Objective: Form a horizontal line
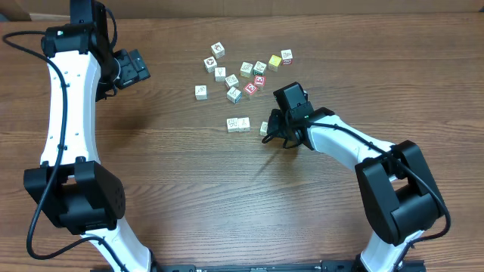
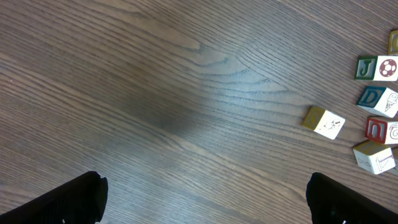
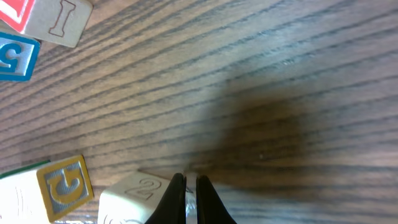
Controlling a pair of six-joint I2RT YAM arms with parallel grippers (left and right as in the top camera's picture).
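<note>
The horizontal line [image 1: 239,124] is two pale cream cubes touching side to side. Its long axis runs left to right across the overhead view, pointing at the right gripper [image 1: 270,134], and it lies near that gripper, on its left. One more pale cube [image 1: 264,127] sits just beside the gripper's tips, a small gap away from the row. The right gripper is fully closed and holds nothing; in its wrist view a cube marked 2 [image 3: 134,193] lies against its fingers [image 3: 177,196]. The loose cubes [image 1: 246,72] are scattered beyond it, farther from the arm bases. The left gripper [image 1: 140,68] hangs wide open and empty, well apart from the row. The bench [image 1: 174,166] is dark brown wood with a strong grain.
</note>
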